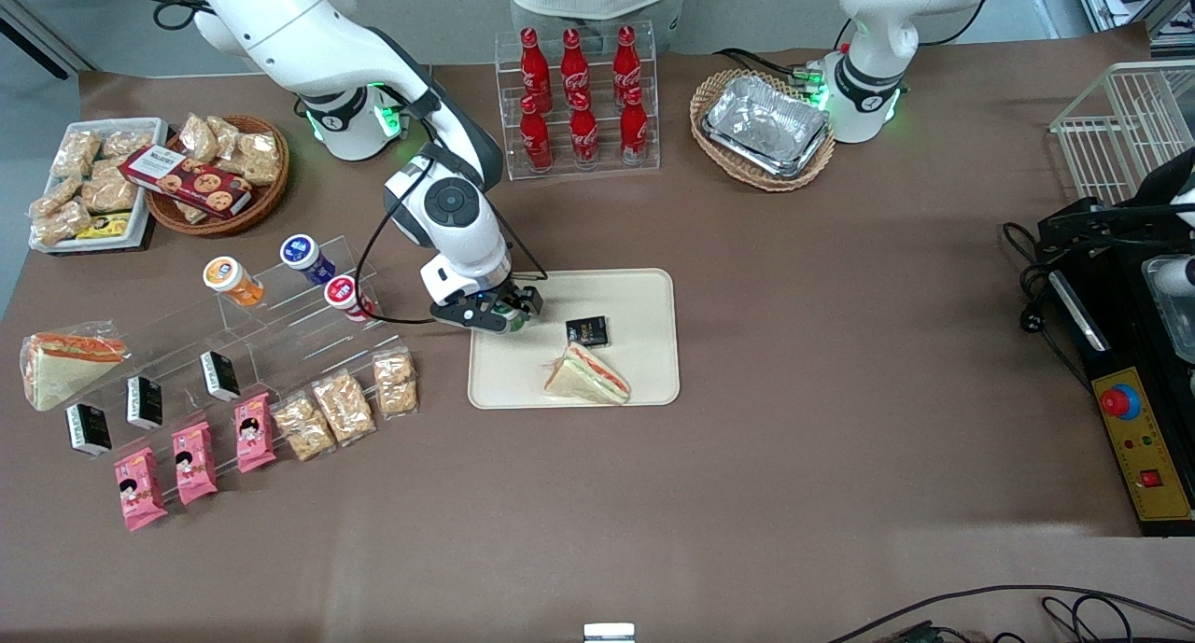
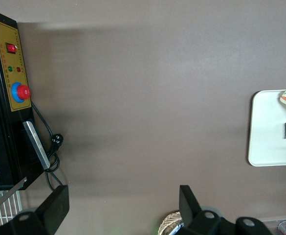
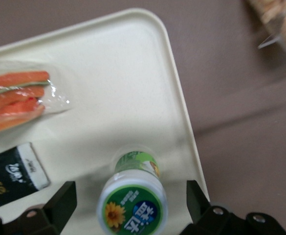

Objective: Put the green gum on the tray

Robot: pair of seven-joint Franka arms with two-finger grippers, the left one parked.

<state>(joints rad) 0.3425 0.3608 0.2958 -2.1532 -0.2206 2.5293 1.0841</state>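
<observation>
The green gum stands upright on the cream-beige tray, close to one rounded corner, its white lid with the green label facing the wrist camera. My right gripper is open, with one finger on each side of the bottle and a clear gap to both. In the front view the gripper hangs over the tray at the corner toward the working arm's end, farther from the camera, and hides most of the bottle.
A wrapped sandwich and a black packet lie on the tray. A clear stepped stand holds orange, blue and red bottles beside the gripper. A cola rack stands farther back.
</observation>
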